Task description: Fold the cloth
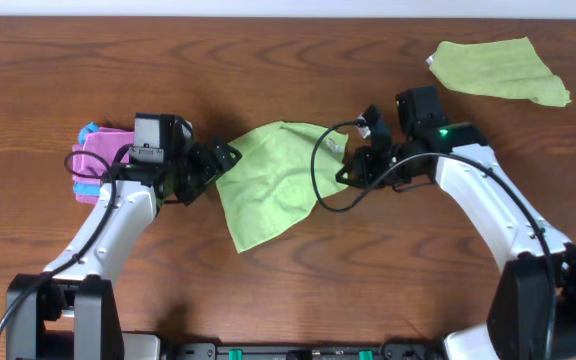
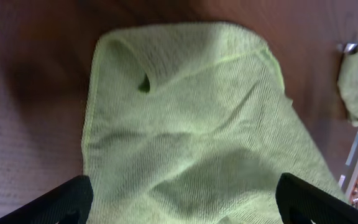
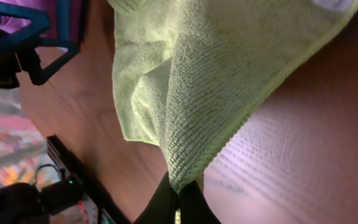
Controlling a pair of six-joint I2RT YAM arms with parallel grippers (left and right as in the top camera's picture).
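The cloth [image 1: 276, 185] lies in the middle of the desk [image 1: 268, 60], mostly flat but wrinkled, with one corner pointing toward the lower part of the overhead frame. At its right edge the right jaws are closed tight on a corner of it. In the right wrist view the fabric runs down into the pinch at the bottom centre, and that side looks a little raised from the wood. The left jaws stand wide open at the upper left edge of the cloth, one finger [image 2: 67, 199] in each lower corner of the left wrist view, and they hold nothing.

I think the step in hand is to take the second hold, on the left side. To do it well, the left jaws should come down on the edge itself and close fully before any lift. Then both sides should rise together, so the edges can meet evenly.

Further out, a pink cloth [image 1: 98, 160] sits at the left of the frame, and a duller green cloth [image 1: 498, 70] lies at the upper right, well apart.
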